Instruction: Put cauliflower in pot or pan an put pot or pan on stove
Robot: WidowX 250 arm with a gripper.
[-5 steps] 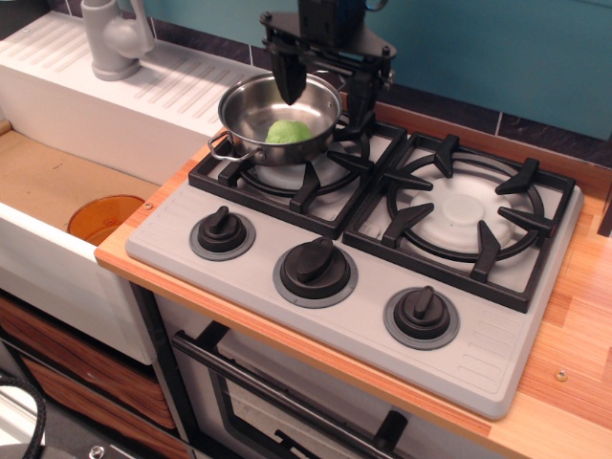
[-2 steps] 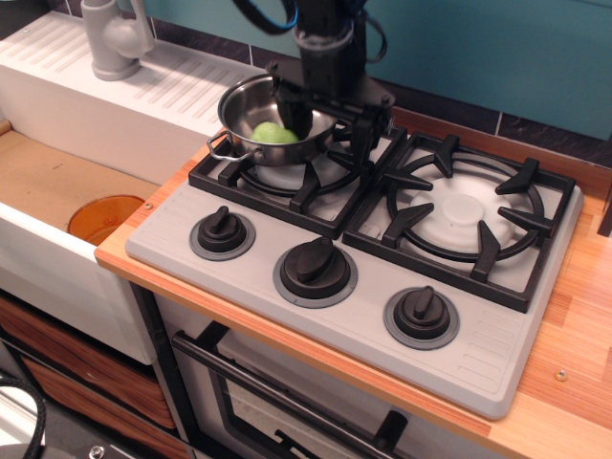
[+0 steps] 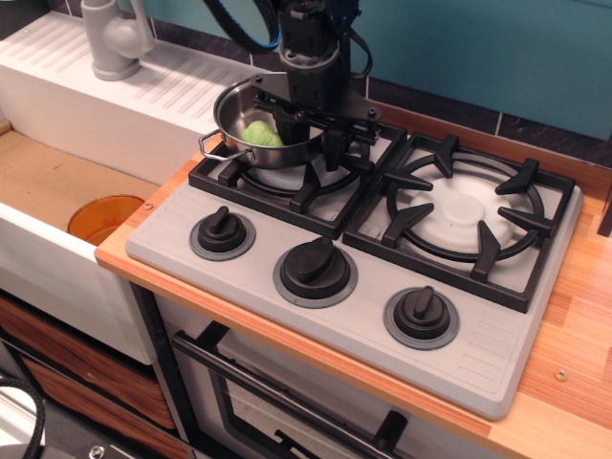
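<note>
Under the gripper: the pot point(image 3: 251, 131) sits on the left rear burner of the stove point(image 3: 363, 258), shifted toward that burner's left edge, its left loop handle jutting past the grate.
Gripper: the gripper point(image 3: 308, 129) is down at the pot's right rim; one finger appears to reach inside the bowl and the other stands outside it, so it looks to straddle the wall. Whether it is actually clamped on the rim I cannot tell.
Cauliflower: the cauliflower point(image 3: 259, 134) lies inside the pot, just left of the inner finger, against the lower wall.
Risk, tipping: if the rim is pinched on one side only, a lift or pull could tilt the pot and roll the cauliflower out.
Risk, sliding: a sideways push from the finger could carry the pot further left off the grate bars, leaving it crooked or off the burner.
Risk, snagging: the outer finger is close to the grate prongs and could catch on them on the way up.
Look of pot: shiny steel, round, shallow, thin-walled; likely light and slippery on the black grate.
Look of cauliflower: small, pale green, lumpy and rounded; partly hidden by the gripper, and it probably rolls easily.
</note>
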